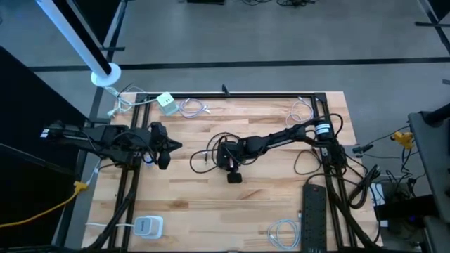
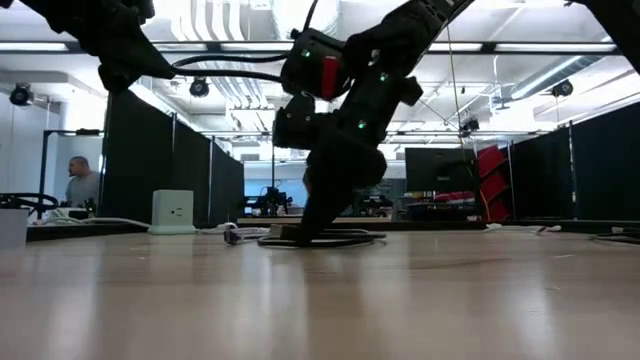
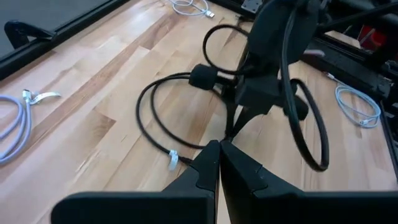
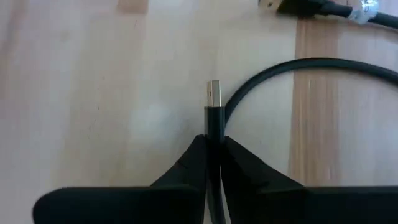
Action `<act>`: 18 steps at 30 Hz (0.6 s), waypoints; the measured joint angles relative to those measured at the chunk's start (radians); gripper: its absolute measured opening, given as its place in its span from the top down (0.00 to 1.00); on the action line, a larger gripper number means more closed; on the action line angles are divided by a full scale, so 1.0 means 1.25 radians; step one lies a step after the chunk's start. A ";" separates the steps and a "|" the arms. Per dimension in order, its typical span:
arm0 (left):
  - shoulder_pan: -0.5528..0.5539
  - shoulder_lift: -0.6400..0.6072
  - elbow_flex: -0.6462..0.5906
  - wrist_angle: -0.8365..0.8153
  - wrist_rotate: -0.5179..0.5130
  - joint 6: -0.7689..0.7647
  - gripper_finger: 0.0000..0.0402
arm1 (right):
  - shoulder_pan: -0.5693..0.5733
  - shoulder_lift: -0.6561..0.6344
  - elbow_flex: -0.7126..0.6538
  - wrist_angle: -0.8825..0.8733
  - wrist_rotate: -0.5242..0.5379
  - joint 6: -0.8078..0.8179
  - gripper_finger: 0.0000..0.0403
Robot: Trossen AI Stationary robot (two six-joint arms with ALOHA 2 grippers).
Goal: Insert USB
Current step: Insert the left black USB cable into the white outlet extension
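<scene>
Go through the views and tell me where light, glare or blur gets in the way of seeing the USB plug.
Right wrist view: USB plug sharp between the right gripper fingers, though the pale table looks washed out. Low view: ceiling lights backlight the arm into a silhouette, so the plug is lost. High view: even light, plug too small to make out. Left wrist view: black cable clear, plug hidden.

Wooden table (image 1: 232,200), light planks. Black cable (image 1: 211,151) coiled beneath right gripper (image 1: 219,160); white charger block (image 1: 166,102) beyond left gripper (image 1: 172,146); power strip (image 1: 313,218) in front of right arm.
</scene>
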 joint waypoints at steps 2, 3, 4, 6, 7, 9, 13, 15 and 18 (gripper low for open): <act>0.000 0.003 0.000 0.003 -0.001 0.000 1.00 | 0.000 -0.048 0.000 0.001 0.000 0.001 0.95; 0.000 0.005 0.000 0.004 -0.001 0.000 1.00 | 0.000 -0.070 0.003 0.000 0.000 -0.005 0.95; 0.000 0.007 0.000 0.009 -0.002 0.000 1.00 | 0.000 -0.096 0.004 0.001 0.000 -0.008 0.95; 0.000 0.011 -0.001 0.030 -0.008 0.001 1.00 | 0.000 -0.132 0.004 -0.009 0.014 -0.015 0.95; 0.000 0.014 -0.001 0.051 -0.009 0.002 1.00 | 0.000 -0.149 0.003 -0.010 0.027 -0.018 0.95; 0.000 0.024 -0.002 0.116 -0.011 0.036 1.00 | 0.000 -0.186 0.002 -0.017 0.054 -0.025 0.95; 0.000 0.052 -0.011 0.322 -0.024 0.149 1.00 | -0.003 -0.262 0.003 -0.002 0.116 -0.026 0.95; -0.001 0.069 -0.017 0.426 -0.023 0.209 1.00 | -0.004 -0.289 0.003 0.006 0.130 -0.026 0.95; -0.001 0.092 -0.018 0.541 -0.023 0.268 1.00 | -0.004 -0.326 0.003 0.020 0.150 -0.017 0.95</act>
